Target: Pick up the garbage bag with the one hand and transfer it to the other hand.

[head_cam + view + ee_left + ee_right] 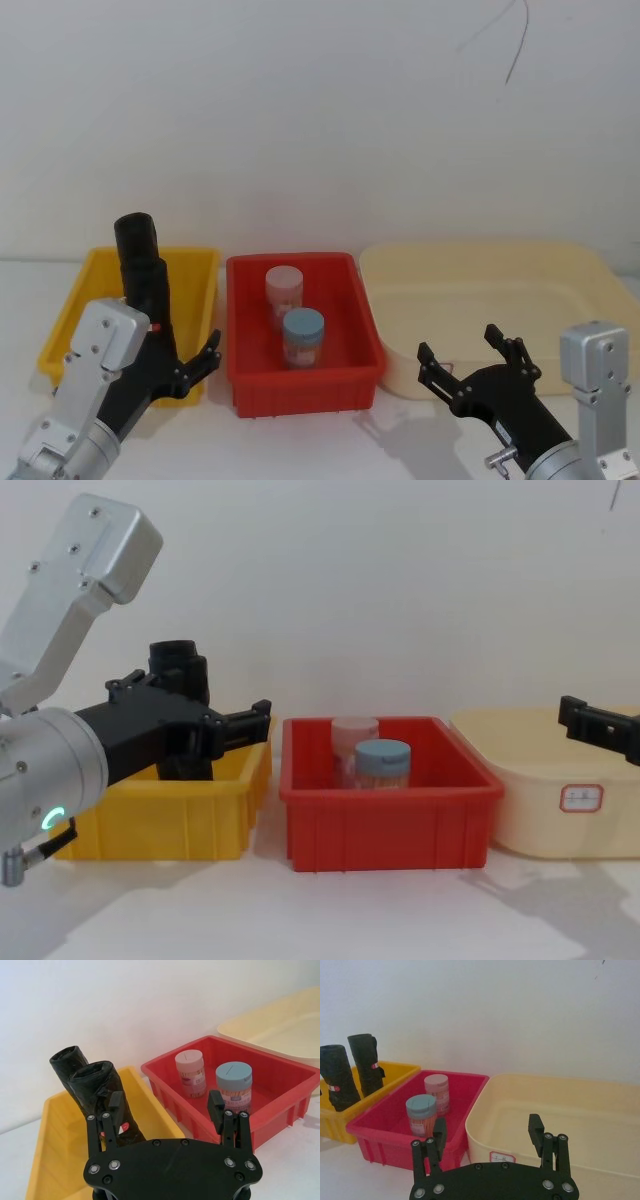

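Bench (pixel 330 440): three containers in a row. Yellow bin (pixel 195 265) on the robot's left, red bin (pixel 300 385) in the middle, cream tray (pixel 480 255) on the right.

Garbage bag (pixel 102 1085): black roll standing in the yellow bin, tilted, with a red-and-white label at mid-height. It is the nearer of two rolls. The second roll (pixel 67 1060) stands just behind it, leaning the same way, with a narrow gap between the two.

Left claw (pixel 165 1102): on the green-ringed arm, hovering at the near edge of the yellow bin. Jaws spread wide and holding nothing. In the left wrist view one finger (pixel 116 1102) overlaps the garbage bag next to its label. I cannot tell whether they touch. The other finger lies in front of the red bin wall. The roll is not between the jaws.

Right claw (pixel 458 343): well above the bench, in front of the cream tray's near wall. Jaws wide, holding nothing, well apart from the garbage bag.

Red bin contents: pink-lidded jar (pixel 284 285) at the back and blue-lidded jar (pixel 302 335) just in front of it, both upright.
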{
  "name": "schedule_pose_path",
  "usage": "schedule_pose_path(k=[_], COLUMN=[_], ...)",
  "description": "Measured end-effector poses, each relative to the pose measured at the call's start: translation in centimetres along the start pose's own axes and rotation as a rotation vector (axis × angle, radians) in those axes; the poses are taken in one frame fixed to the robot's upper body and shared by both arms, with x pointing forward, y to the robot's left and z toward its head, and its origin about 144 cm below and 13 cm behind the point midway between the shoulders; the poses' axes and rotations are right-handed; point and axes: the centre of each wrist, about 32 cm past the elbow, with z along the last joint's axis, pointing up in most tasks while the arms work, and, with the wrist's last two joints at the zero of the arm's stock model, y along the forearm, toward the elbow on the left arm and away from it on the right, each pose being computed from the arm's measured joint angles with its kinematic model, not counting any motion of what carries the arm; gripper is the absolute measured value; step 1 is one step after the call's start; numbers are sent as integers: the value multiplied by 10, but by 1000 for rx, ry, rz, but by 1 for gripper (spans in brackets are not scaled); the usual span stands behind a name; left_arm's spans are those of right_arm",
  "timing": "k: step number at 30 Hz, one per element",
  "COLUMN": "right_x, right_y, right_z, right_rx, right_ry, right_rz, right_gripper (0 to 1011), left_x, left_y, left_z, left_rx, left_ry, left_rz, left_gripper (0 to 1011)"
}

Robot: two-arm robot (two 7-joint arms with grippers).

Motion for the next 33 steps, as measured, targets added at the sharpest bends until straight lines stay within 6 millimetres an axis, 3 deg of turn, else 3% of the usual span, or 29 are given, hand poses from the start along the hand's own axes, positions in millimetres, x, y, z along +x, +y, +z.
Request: schedule_pose_path(k=[33], right_x=[0], right_y=[0], right_z=[0], right_rx=[0], right_ry=[0], right_rz=[0], right_gripper=[1000], left_x=[-2], left_y=[8], left_z=[2], left_rx=[0], left_ry=[8], left_rz=[37], left_gripper=[1000])
